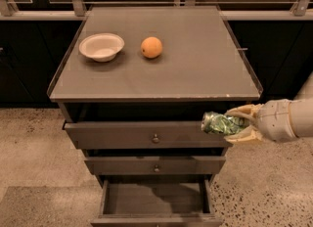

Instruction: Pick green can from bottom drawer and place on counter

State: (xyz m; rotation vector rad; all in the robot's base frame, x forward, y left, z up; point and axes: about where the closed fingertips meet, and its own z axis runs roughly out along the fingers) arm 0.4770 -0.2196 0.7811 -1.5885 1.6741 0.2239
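My gripper reaches in from the right and is shut on the green can, which lies sideways between the cream fingers. The can hangs in front of the right end of the top drawer, just below the counter's front edge. The bottom drawer is pulled open and looks empty inside. The counter is above and to the left of the can.
A white bowl and an orange sit on the left half of the counter. The middle drawer sticks out slightly. Dark cabinets and a railing stand behind; speckled floor lies around the cabinet.
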